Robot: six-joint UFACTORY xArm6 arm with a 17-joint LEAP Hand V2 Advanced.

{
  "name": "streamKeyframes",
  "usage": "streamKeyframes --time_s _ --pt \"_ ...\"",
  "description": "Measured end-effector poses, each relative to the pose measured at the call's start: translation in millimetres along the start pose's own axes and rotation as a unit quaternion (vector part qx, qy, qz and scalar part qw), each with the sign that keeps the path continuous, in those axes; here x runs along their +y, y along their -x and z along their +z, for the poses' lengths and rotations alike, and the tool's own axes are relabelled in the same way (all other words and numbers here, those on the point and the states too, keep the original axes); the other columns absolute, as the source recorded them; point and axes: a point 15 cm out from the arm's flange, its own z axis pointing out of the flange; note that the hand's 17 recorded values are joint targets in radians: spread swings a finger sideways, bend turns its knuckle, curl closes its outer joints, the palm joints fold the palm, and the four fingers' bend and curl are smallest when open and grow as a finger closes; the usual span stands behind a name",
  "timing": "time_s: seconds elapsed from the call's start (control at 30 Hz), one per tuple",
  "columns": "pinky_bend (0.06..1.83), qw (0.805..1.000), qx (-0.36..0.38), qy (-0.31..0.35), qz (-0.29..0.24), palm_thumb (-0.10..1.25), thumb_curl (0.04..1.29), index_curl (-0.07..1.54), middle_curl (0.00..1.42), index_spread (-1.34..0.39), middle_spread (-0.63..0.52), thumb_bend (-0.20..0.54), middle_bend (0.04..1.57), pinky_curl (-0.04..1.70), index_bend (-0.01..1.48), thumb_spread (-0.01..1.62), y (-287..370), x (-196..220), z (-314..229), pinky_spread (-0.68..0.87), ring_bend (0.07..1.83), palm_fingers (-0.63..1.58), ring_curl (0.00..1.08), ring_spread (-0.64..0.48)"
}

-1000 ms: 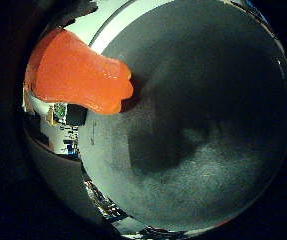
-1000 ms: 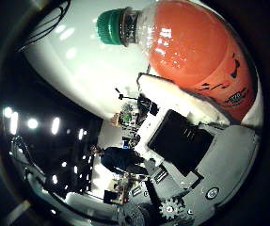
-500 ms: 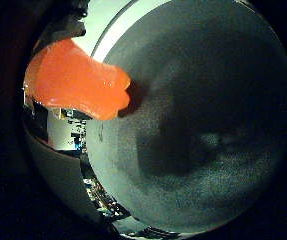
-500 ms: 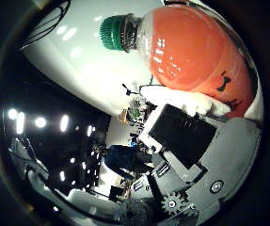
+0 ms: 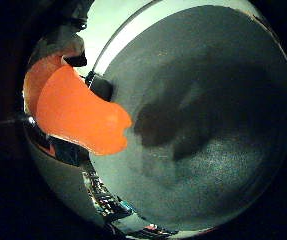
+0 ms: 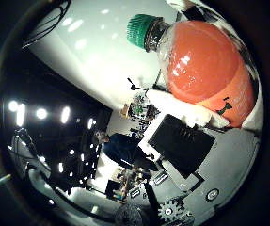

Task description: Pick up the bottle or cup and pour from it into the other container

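Observation:
In the right thumb side palm view a bottle [image 6: 205, 71] of orange drink with a green cap [image 6: 142, 28] lies close against my right hand [image 6: 196, 141]. White fingers [image 6: 186, 111] curl round its lower body. In the right little finger side palm view the bottle's orange base [image 5: 78, 110] fills the side next to the palm, above a grey table top [image 5: 213, 110]. The bottle and hand cast a dark shadow [image 5: 183, 105] on that table.
The grey table has a pale rim [image 5: 123, 45]. Beyond it the room is dark, with ceiling lights [image 6: 40, 113] and shelves of clutter [image 6: 139, 108] far off.
The views have swung: the capped end sits further round in the thumb side view, and the orange base lies lower over the table. The shadow on the table has shifted and spread.

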Motion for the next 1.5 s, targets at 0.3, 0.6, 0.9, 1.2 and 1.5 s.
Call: streamKeyframes --time_s 0.3,0.6,0.9,1.2,1.5 --pt "1.48 0.997 0.014 0.033 -0.068 1.18 0.83 1.07 1.04 -0.30 -0.22 -0.020 1.25 0.68 1.08 0.42 68 -24 22 -0.20 1.32 0.97 0.92 -0.30" --pt "1.38 0.969 0.155 0.154 -0.116 1.19 0.89 1.05 1.04 -0.27 -0.21 -0.017 1.27 0.76 1.13 0.18 105 -13 36 -0.21 1.31 0.99 0.97 -0.30" --pt "1.31 0.925 0.256 0.237 -0.151 1.18 0.90 1.03 1.04 -0.26 -0.20 -0.018 1.27 0.84 1.14 0.10 136 -9 68 -0.22 1.28 1.00 0.99 -0.30" --pt "1.25 0.851 0.391 0.281 -0.210 1.18 0.91 1.01 1.04 -0.25 -0.20 -0.018 1.26 0.91 1.13 0.07 175 -29 88 -0.23 1.27 1.02 1.01 -0.30" --pt "1.19 0.779 0.488 0.305 -0.249 1.17 0.91 1.01 1.03 -0.25 -0.19 -0.018 1.25 0.96 1.12 0.05 214 -52 117 -0.24 1.25 1.05 1.01 -0.30"
